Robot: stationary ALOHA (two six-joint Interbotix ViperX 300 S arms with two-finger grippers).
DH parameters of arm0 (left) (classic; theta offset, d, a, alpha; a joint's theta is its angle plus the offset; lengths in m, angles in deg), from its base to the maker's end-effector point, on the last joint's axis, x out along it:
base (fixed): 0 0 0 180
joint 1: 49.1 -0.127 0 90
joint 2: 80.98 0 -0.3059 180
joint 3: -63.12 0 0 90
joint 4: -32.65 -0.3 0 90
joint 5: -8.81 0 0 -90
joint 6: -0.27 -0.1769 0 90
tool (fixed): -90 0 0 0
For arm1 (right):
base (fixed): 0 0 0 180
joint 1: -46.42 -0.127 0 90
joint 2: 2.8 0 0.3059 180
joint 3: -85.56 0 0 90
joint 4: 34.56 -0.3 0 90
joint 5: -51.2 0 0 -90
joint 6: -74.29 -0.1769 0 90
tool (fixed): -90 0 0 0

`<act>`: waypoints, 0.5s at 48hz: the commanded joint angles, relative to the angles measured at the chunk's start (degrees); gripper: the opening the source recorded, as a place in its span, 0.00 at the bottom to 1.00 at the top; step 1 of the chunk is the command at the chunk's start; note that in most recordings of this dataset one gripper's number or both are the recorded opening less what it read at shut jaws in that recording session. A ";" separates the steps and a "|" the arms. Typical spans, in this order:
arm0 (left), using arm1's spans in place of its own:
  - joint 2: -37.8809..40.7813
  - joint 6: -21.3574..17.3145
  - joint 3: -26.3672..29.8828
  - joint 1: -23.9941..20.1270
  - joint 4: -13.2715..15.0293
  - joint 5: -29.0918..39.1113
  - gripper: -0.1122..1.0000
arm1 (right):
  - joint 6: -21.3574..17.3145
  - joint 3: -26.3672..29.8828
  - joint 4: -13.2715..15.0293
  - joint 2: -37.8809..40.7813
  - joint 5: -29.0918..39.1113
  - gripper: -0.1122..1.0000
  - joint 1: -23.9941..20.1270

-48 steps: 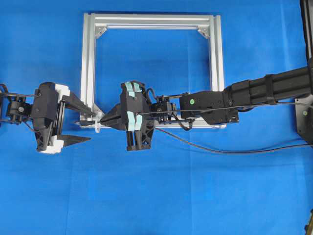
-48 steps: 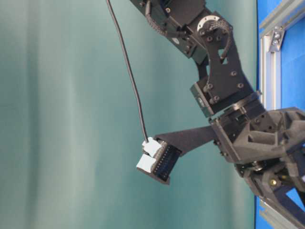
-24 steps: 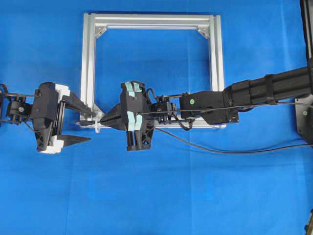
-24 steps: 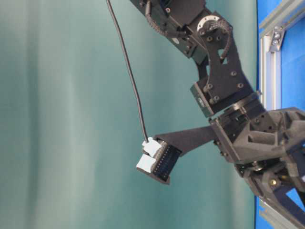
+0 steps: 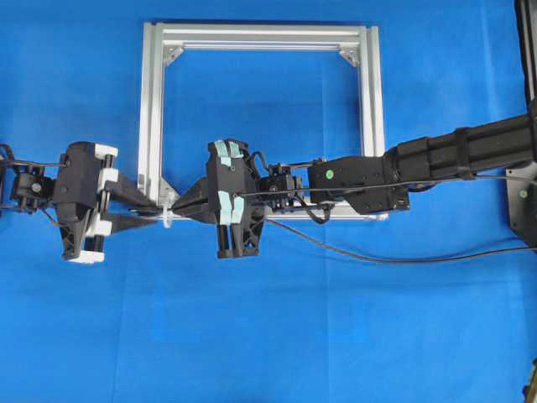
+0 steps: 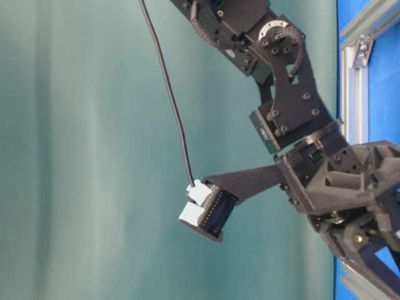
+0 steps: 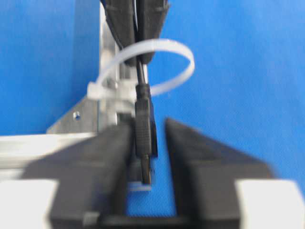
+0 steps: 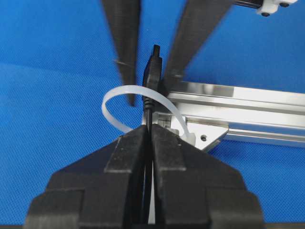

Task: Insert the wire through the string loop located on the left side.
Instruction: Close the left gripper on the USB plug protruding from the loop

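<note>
Silver aluminium frame (image 5: pixel 262 117) flat on blue table cover (image 5: pixel 268 336). Right gripper (image 8: pixel 148 131) pressed together, pinching the wire (image 8: pixel 148 112) just behind its plug. Left gripper (image 7: pixel 147 143) narrowed around the plug, one finger (image 7: pixel 112 157) against it, a slim gap at the other; firm grip cannot be told. Wire threaded through the string loop (image 7: pixel 157 62) at the frame's lower left corner.

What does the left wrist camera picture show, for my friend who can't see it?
A thin black wire with a small plug end pokes through a whitish translucent string loop and sits between the two black fingers of the left gripper, which have closed in around the plug. Behind are a silver aluminium frame and a blue table surface.
</note>
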 commanded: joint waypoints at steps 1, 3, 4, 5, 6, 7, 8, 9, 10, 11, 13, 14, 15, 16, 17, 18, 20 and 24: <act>-1.14 -0.18 0.62 -0.26 -0.18 -0.53 0.17 | -0.09 0.79 0.00 -1.23 -0.09 0.10 0.26; -1.32 -0.18 0.62 -0.35 -0.18 -0.44 0.15 | -0.09 0.79 -0.09 -1.32 -0.09 0.10 0.26; -1.32 -0.18 0.62 -0.35 -0.18 -0.53 0.15 | -0.09 0.79 -0.09 -1.32 -0.09 0.10 0.26; -1.41 -0.18 0.62 -0.35 -0.18 -0.44 0.15 | -0.09 0.79 0.00 -1.32 -0.09 0.10 0.26; -1.41 -0.18 0.62 -0.35 -0.18 -0.44 0.15 | -0.18 0.79 0.00 -1.32 -0.09 0.10 0.26; -1.41 -0.18 0.53 -0.35 -0.18 -0.44 0.15 | -0.18 0.79 0.00 -1.32 -0.09 0.10 0.26; -1.41 -0.18 0.53 -0.44 -0.18 -0.44 0.15 | -0.09 0.79 0.00 -1.32 0.00 0.10 0.26; -1.41 -0.18 0.53 -0.44 -0.18 -0.44 0.15 | -0.09 0.79 0.00 -1.32 0.00 0.10 0.26; -1.41 -0.18 0.53 -0.44 -0.18 -0.35 0.15 | -0.09 0.79 0.00 -1.32 0.00 0.10 0.26; -1.41 -0.18 0.53 -0.44 -0.18 -0.26 0.15 | -0.09 0.79 0.00 -1.32 0.09 0.10 0.26; -1.41 -0.18 0.62 -0.44 -0.09 -0.18 0.15 | -0.09 0.88 0.09 -1.32 0.44 0.10 0.26; -1.41 -0.18 0.62 -0.44 -0.18 -0.18 0.15 | -0.09 0.79 0.18 -1.23 0.62 0.10 0.26; -1.41 -0.18 0.62 -0.44 -0.18 -0.18 0.15 | -0.09 0.88 0.18 -1.32 0.88 0.10 0.26; -1.41 -0.18 0.62 -0.53 -0.18 -0.18 0.15 | -0.09 0.88 0.26 -1.32 1.05 0.10 0.26; -1.41 -0.18 0.62 -0.44 -0.18 -0.09 0.15 | -0.09 0.88 0.35 -1.32 1.14 0.10 0.26; -1.41 -0.18 0.62 -0.53 -0.18 -0.18 0.15 | 0.00 0.97 0.35 -1.32 1.32 0.10 0.26; -1.41 -0.18 0.62 -0.44 -0.18 -0.09 0.15 | 0.00 0.97 0.44 -1.32 1.49 0.10 0.26; -1.41 -0.18 0.62 -0.44 -0.18 -0.09 0.15 | 0.00 0.97 0.44 -1.32 1.49 0.10 0.26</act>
